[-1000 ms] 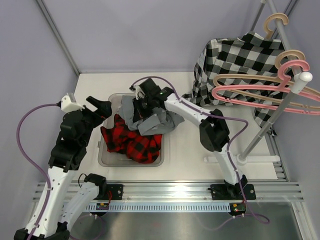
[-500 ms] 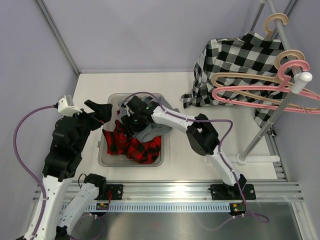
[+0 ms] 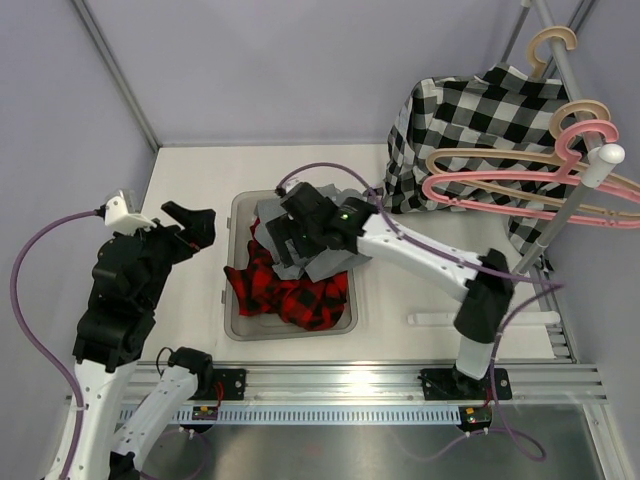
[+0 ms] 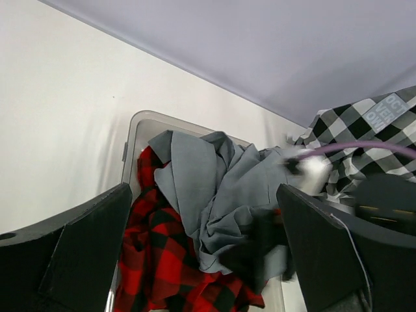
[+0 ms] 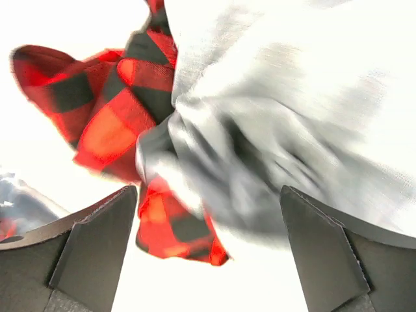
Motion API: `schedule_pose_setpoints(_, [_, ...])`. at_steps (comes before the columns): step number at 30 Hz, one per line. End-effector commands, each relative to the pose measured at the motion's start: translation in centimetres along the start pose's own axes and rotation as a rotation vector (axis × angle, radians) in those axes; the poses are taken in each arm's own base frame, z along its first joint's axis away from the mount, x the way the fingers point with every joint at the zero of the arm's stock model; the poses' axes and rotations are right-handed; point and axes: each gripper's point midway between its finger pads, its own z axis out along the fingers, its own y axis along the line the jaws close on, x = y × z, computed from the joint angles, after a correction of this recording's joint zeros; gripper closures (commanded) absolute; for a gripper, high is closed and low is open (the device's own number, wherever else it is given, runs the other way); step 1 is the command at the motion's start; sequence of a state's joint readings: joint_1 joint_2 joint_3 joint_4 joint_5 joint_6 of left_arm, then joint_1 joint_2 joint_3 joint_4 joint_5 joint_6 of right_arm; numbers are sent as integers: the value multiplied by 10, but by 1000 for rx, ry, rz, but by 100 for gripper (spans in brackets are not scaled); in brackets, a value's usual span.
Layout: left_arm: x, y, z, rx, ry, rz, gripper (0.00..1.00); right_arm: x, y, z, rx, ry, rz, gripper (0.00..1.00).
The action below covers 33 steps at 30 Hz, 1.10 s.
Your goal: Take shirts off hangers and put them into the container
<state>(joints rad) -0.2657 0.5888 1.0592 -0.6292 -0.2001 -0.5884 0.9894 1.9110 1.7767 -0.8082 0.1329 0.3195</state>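
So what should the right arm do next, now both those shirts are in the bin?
Probably lift the right gripper straight up, out of the container. Its jaws stand open over the grey shirt, which lies in there on the red plaid shirt, so nothing is held. The checked shirt hangs at the back right, not yet taken down: likely the next target.

Robotics lab test cell. Evidence: left arm (image 3: 125, 290), right arm (image 3: 420, 250), 2 in all, bolted to slotted aluminium rail (image 3: 340, 383) at table edge; bare white table (image 3: 190, 172); blank lilac panels (image 3: 300, 70) on metal frame strut (image 3: 115, 72); free-standing metal garment rack (image 3: 550, 230) beside workspace.
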Motion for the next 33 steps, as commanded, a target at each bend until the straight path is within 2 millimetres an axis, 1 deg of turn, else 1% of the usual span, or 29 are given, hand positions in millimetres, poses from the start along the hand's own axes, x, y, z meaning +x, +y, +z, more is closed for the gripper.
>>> schedule_pose_setpoints(1, [-14, -2, -6, 3, -42, 31, 1, -24, -13, -72, -3, -174, 59, 1])
schedule_pose_setpoints(3, [-7, -5, -2, 26, -15, 28, 1, -27, -8, -88, -53, -201, 37, 0])
schedule_pose_setpoints(5, [-3, -12, 3, 56, -4, 13, 1, -27, -10, -100, -39, -209, 41, 1])
schedule_pose_setpoints(6, [6, -18, 7, 98, 29, 14, 1, -27, -13, -114, -30, -230, 43, 1])
schedule_pose_setpoints(7, [7, -27, 15, 140, 32, 17, 1, -27, -17, -125, 16, -267, 56, 1])
schedule_pose_setpoints(8, [13, -33, 21, 177, 56, 35, 1, -26, -23, -136, 41, -290, 67, 1])
schedule_pose_setpoints(9, [29, -47, 25, 263, 128, 49, 1, -18, -29, -139, 67, -295, 75, 1])
schedule_pose_setpoints(10, [34, -58, 32, 320, 156, 60, 1, -20, -37, -167, 75, -365, 124, 0])
schedule_pose_setpoints(11, [60, -68, 47, 374, 272, 77, 1, -16, -39, -177, 63, -387, 139, 1])
schedule_pose_setpoints(12, [67, -76, 54, 395, 301, 93, 1, -7, -44, -196, 34, -423, 157, 1])
schedule_pose_setpoints(13, [74, -84, 60, 417, 311, 125, 1, -2, -42, -207, -4, -438, 175, 1])
schedule_pose_setpoints(14, [85, -95, 65, 418, 305, 203, 1, 2, -42, -217, -32, -460, 184, 0])
schedule_pose_setpoints(15, [91, -103, 75, 405, 319, 242, 1, 13, -44, -234, -82, -482, 196, 1])
schedule_pose_setpoints(17, [104, -122, 82, 410, 326, 337, 1, 25, -47, -247, -112, -487, 211, 1])
schedule_pose_setpoints(18, [119, -124, 99, 375, 351, 374, 1, 32, -49, -259, -137, -498, 216, 1])
schedule_pose_setpoints(19, [113, -138, 103, 385, 333, 392, 1, 36, -49, -263, -152, -497, 220, 0])
schedule_pose_setpoints(20, [127, -153, 123, 354, 347, 484, 1, 47, -52, -277, -194, -509, 234, 0])
schedule_pose_setpoints(21, [127, -153, 123, 354, 347, 485, 1, 50, -52, -273, -189, -500, 232, 1])
schedule_pose_setpoints(22, [133, -156, 131, 336, 353, 506, 1, 53, -54, -283, -210, -523, 238, 1])
schedule_pose_setpoints(23, [146, -164, 145, 326, 374, 542, 1, 58, -57, -284, -206, -519, 248, 0])
schedule_pose_setpoints(24, [148, -164, 153, 291, 367, 558, 1, 61, -59, -285, -205, -520, 250, 1])
schedule_pose_setpoints(25, [169, -158, 167, 248, 409, 592, 1, 64, -61, -284, -200, -514, 255, 1])
schedule_pose_setpoints(26, [167, -169, 172, 250, 394, 604, 1, 67, -62, -282, -195, -502, 259, 1])
schedule_pose_setpoints(28, [181, -171, 181, 226, 415, 636, 1, 72, -60, -277, -204, -487, 255, 1])
schedule_pose_setpoints(29, [205, -169, 190, 212, 457, 675, 1, 72, -59, -274, -205, -485, 263, 0])
schedule_pose_setpoints(30, [205, -175, 195, 211, 459, 678, 1, 75, -59, -270, -202, -475, 262, 1])
schedule_pose_setpoints(32, [221, -175, 204, 192, 496, 692, 1, 76, -59, -268, -208, -474, 265, 1])
schedule_pose_setpoints(33, [240, -172, 212, 189, 539, 707, 1, 77, -58, -269, -212, -475, 265, 0])
